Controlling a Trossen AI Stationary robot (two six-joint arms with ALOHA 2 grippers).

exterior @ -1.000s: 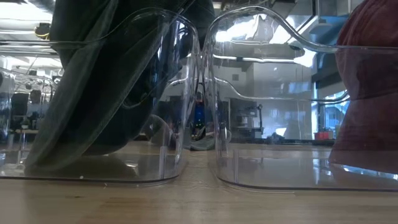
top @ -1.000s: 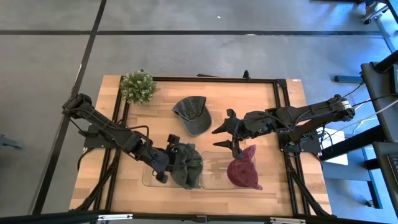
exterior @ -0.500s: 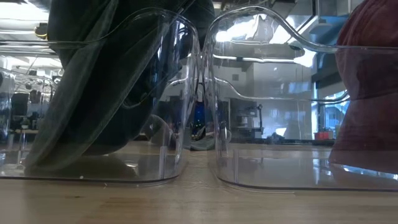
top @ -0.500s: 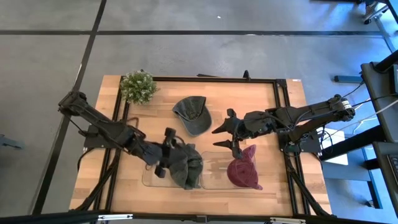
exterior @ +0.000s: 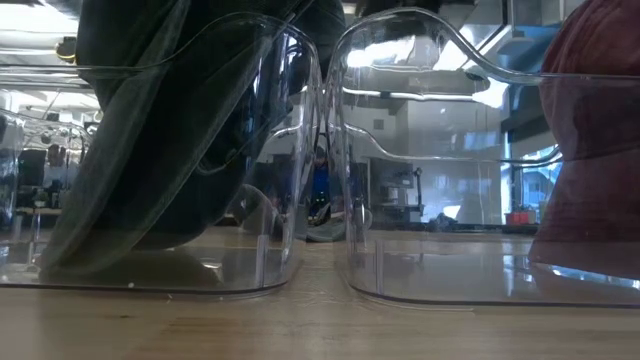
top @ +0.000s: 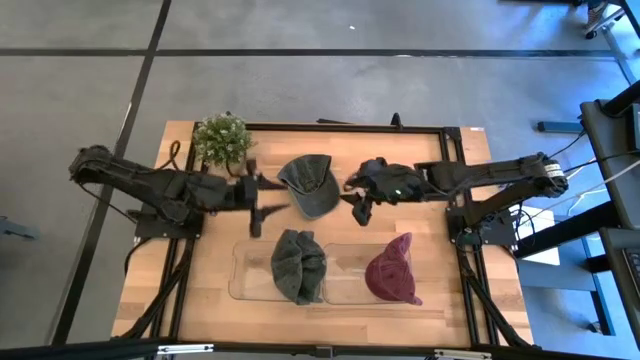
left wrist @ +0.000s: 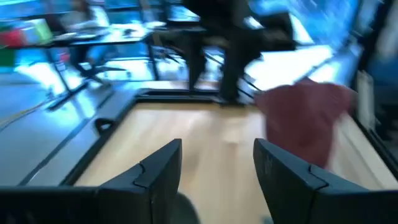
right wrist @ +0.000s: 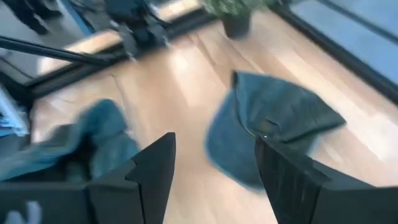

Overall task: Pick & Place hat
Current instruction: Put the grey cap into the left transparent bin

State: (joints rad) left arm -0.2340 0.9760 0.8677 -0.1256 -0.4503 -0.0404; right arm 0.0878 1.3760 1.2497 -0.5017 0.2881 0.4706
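One grey cap lies loose at upper centre of the tabletop, between both empty, open jaws; right gripper looks nearer than left gripper.

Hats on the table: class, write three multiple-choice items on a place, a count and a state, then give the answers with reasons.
1. Where is the maroon hat?
A. right bin
B. beside the plant
C. on the floor

2. How many hats show?
A. two
B. three
C. five

3. How is the left gripper?
A. shut on a hat
B. open, empty
C. out of view

Answers: 1 A, it sits in the right bin. 2 B, the maroon hat, one dark hat in the left bin, one grey hat on the table. 3 B, its fingers are apart, holding nothing.
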